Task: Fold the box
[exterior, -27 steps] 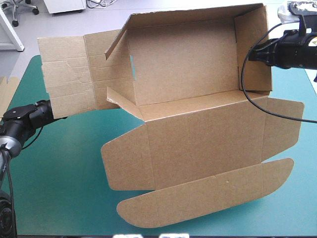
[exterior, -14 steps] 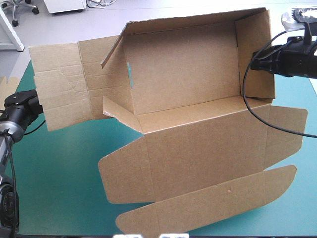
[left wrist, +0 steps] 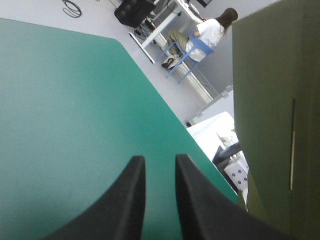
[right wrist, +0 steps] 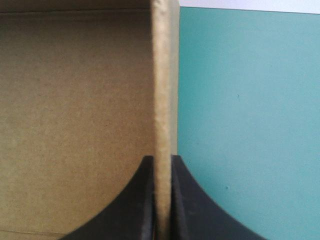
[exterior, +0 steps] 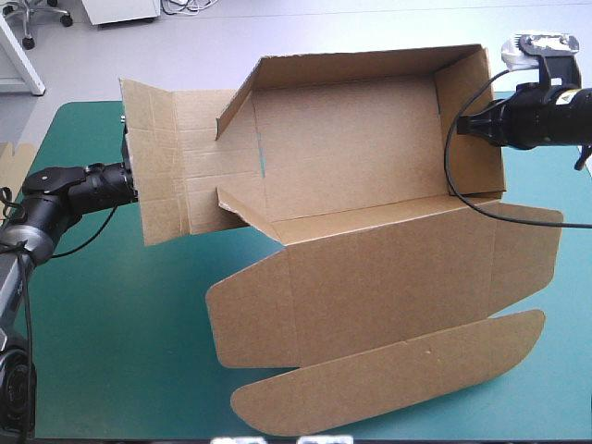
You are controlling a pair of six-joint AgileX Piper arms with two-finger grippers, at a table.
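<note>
Worktop [exterior: 111, 324]: I see open teal-green cover at near left.
Box [exterior: 370, 268]: mid-worktop, back walls raised, front panels flat.
Right gripper [right wrist: 162, 160]: pinching the right wall.
Left gripper [left wrist: 159, 158]: narrow gap, probably just beside the left flap.

My left arm [exterior: 79, 190] and right arm [exterior: 541, 125] are black, round-jointed tubes. My left gripper [left wrist: 159, 159] and right gripper [right wrist: 161, 159] each carry two broad black fingers [left wrist: 125, 200], fin-curved.

Plain brown box [exterior: 370, 157]; teal-green cover [exterior: 111, 324]; black fingers [right wrist: 137, 210].
</note>
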